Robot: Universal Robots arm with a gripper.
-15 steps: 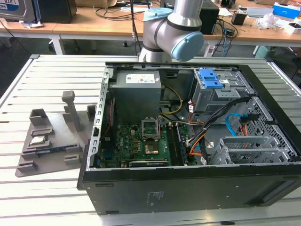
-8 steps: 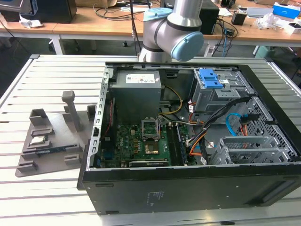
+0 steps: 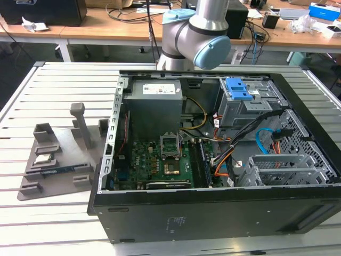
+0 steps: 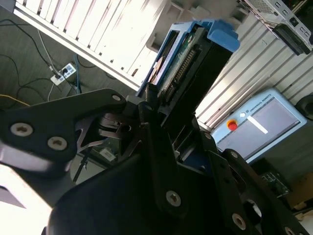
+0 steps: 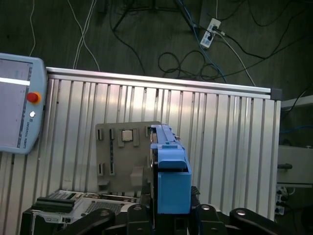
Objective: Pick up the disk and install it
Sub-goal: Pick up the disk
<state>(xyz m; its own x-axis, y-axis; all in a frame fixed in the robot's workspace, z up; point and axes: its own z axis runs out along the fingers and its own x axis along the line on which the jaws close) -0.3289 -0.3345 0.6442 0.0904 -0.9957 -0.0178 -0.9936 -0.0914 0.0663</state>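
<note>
The disk (image 5: 170, 169) is held edge-on between my gripper's (image 5: 171, 218) black fingers, its blue plastic side rail facing the camera in the first wrist view. In the second wrist view the disk (image 4: 188, 54) shows its connector edge and blue rails, standing out past the gripper (image 4: 164, 110), which is shut on it. The disk hangs high above the slatted table (image 5: 220, 127), over the grey fixture plate (image 5: 122, 156). In the exterior view the arm (image 3: 197, 32) rises behind the open computer case (image 3: 213, 160).
The case holds a grey drive cage with a blue latch (image 3: 242, 98), a power supply (image 3: 154, 101) and loose cables. A small square processor chip (image 5: 128, 135) lies on the fixture plate (image 3: 58, 154). A teach pendant (image 5: 17, 107) lies at the table's edge.
</note>
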